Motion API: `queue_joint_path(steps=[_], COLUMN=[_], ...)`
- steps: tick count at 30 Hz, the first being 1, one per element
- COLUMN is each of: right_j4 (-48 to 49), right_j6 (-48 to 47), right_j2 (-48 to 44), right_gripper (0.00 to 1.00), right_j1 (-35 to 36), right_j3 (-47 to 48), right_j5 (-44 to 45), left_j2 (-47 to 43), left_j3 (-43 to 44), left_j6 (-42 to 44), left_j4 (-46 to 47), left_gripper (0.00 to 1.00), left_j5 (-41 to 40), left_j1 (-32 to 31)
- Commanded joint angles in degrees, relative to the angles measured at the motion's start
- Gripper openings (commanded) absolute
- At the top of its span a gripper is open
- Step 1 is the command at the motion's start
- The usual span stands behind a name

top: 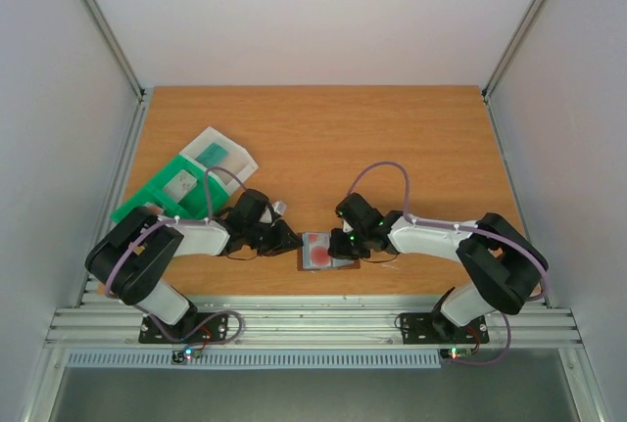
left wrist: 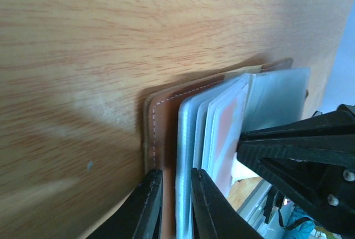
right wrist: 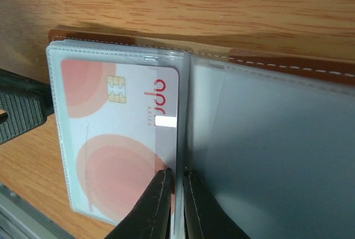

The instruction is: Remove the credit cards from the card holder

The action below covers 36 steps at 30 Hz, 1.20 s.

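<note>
The brown card holder (top: 349, 263) lies open near the table's front edge, between both grippers. Its brown cover (left wrist: 163, 122) and grey-blue clear sleeves (right wrist: 266, 150) show in both wrist views. A pale card with red round marks (right wrist: 116, 139) sits in the left sleeve, and shows red in the top view (top: 318, 251). My left gripper (left wrist: 176, 206) is part open at the holder's cover and outer sleeve edge (top: 291, 239). My right gripper (right wrist: 177, 200) is shut on the red card's edge at the spine (top: 340, 244); I cannot tell if the sleeve is pinched too. The teal card is hidden.
A green compartmented tray (top: 167, 192) and a clear plastic box (top: 223, 158) lie at the back left, behind the left arm. The metal rail (top: 313, 319) runs just in front of the holder. White walls close in both sides.
</note>
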Motion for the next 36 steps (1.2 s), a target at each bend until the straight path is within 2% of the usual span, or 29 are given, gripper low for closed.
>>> queue_joint_path(steps=[1,5,8,12,21,27,31,36], right_j4=[-2.46,-1.48,-0.63,0.06,1.05,2.03,1.87,1.36], right_j6=[-0.70,-0.20,0.18,0.27,0.60,0.79,0.85,0.79], right_j2=[-2.52,-2.59,-2.05,-0.98,0.01,0.40,-0.13,-0.71], right_gripper=[0.10,0.12,0.15,0.17,0.21,0.18,0.15,0.11], right_j1=[0.07,0.06,0.07,0.11,0.08,0.03,0.02,-0.05], right_j3=[-0.52,-0.38,-0.64,-0.69,-2.15,-2.79,-3.23,-3.43], right_j5=[1.83,0.35,-0.21,-0.68,0.08,0.18,1.00,1.37], left_j2=[-0.93,-3.16,-3.88,-1.76,3.63,5.07,4.25,2.58], left_j3=[-0.08,-0.43,-1.04,-1.99,-2.67,-1.77,-1.45,-0.70], left_j6=[2.24,1.57,-0.11,-3.47,-6.11,-3.82,-1.57,1.69], left_j4=[-1.69,-1.88,1.57,9.12,16.94,12.95,6.71,0.65], left_gripper=[0.15,0.17,0.18,0.18,0.17,0.11,0.05,0.03], left_j5=[-3.31,-3.26,-1.52,1.67,2.94,0.99,-2.15,-4.89], left_j1=[-0.39,-0.44,-0.50,-0.64,-1.55,-1.53,-1.58,-1.56])
